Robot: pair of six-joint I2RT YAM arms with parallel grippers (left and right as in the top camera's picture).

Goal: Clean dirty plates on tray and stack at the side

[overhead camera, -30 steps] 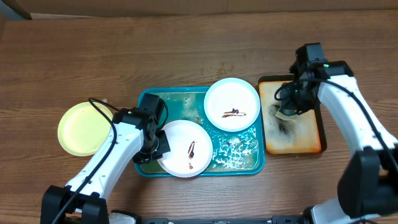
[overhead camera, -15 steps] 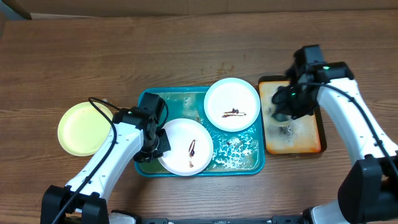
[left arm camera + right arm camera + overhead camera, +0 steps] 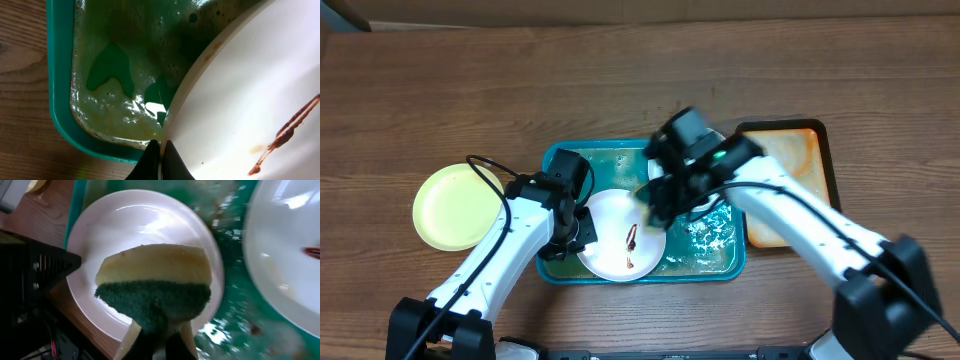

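The teal tray (image 3: 552, 158) holds foamy water (image 3: 125, 60). A white plate (image 3: 615, 250) with a brown smear lies at its front left, and my left gripper (image 3: 578, 232) is shut on that plate's left rim (image 3: 172, 125). Just above the same plate (image 3: 100, 240), my right gripper (image 3: 655, 200) is shut on a yellow and green sponge (image 3: 155, 287). A second white plate (image 3: 285, 255) lies in the tray to the right, mostly hidden under my right arm in the overhead view. On the table left of the tray sits a pale yellow-green plate (image 3: 455, 205).
An orange-brown, dark-rimmed tray (image 3: 790, 190) with wet smudges sits right of the teal tray. Bare wooden table (image 3: 620, 80) stretches behind both trays. My right arm crosses over the teal tray's right half.
My right arm swung left from the orange-brown tray to above the front white plate, carrying the sponge. The left gripper kept its hold on the plate rim.
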